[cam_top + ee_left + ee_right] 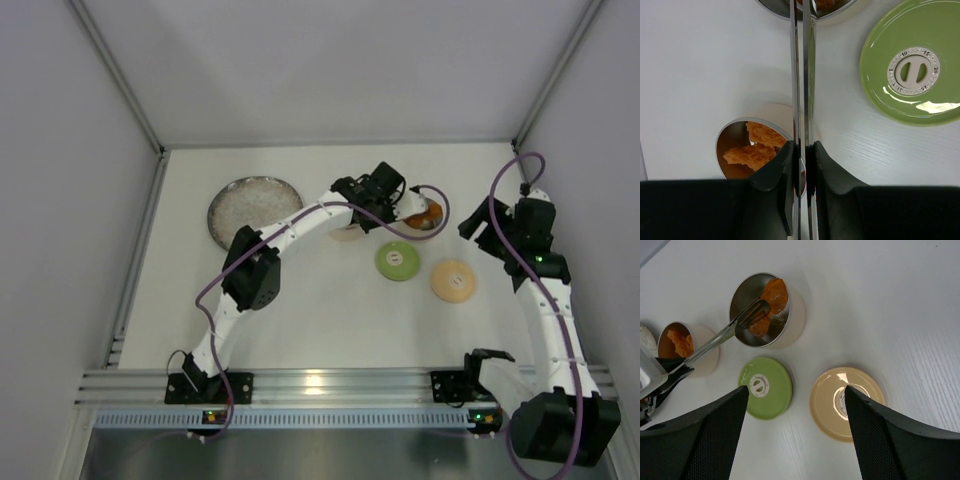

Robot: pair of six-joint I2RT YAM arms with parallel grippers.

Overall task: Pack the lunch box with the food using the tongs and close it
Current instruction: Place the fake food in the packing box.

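My left gripper point(803, 145) is shut on the tongs point(802, 75), whose two silver arms are pressed nearly together. The tongs point(725, 335) slant up into a steel tin point(790, 315) and their tips lie beside orange food point(775, 292) inside it. I cannot tell whether the tips pinch a chunk. A second tin point(705, 357) right by my left gripper holds more orange food point(679, 340). The green lid point(765, 387) and the tan lid point(832, 402) lie flat on the table. My right gripper point(796, 390) hovers open to the right of the two lids, holding nothing.
The speckled grey plate point(255, 210) sits at the back left, beside the left arm's elbow. White walls with metal posts close in the table on three sides. The left arm arches over the table's middle toward the tins point(425, 215).
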